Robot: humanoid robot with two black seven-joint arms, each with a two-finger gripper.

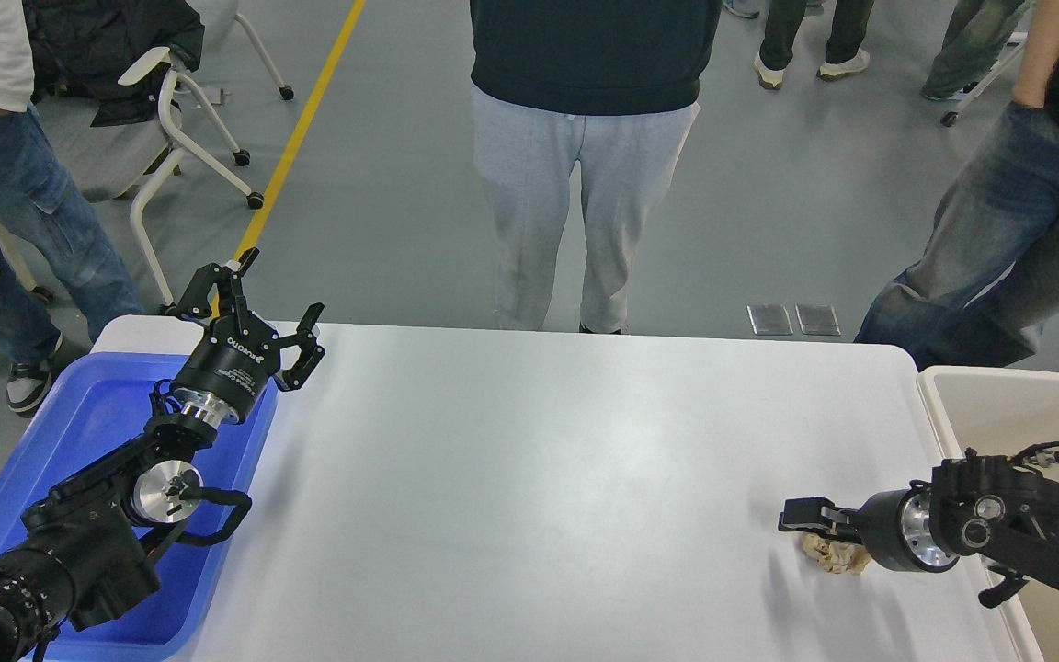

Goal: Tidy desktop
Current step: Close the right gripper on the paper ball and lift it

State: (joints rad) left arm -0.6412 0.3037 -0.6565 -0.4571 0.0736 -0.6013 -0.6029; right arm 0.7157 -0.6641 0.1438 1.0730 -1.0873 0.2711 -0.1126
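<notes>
While my right gripper [791, 517] lies low over the desktop [529, 478], pointing left, I cannot tell whether its fingers are apart; a small crumpled beige scrap [835, 555] lies on the white top just under it. My left gripper [274, 308] hangs spread wide and empty above the far end of the blue tray [79, 432], which sits at the left edge and shows nothing inside. A beige-white bin [998, 405] stands at the right edge beneath my right arm. The desktop is smooth, faintly glossy, with rounded corners. A person in grey trousers [552, 193] stands just beyond its far edge.
</notes>
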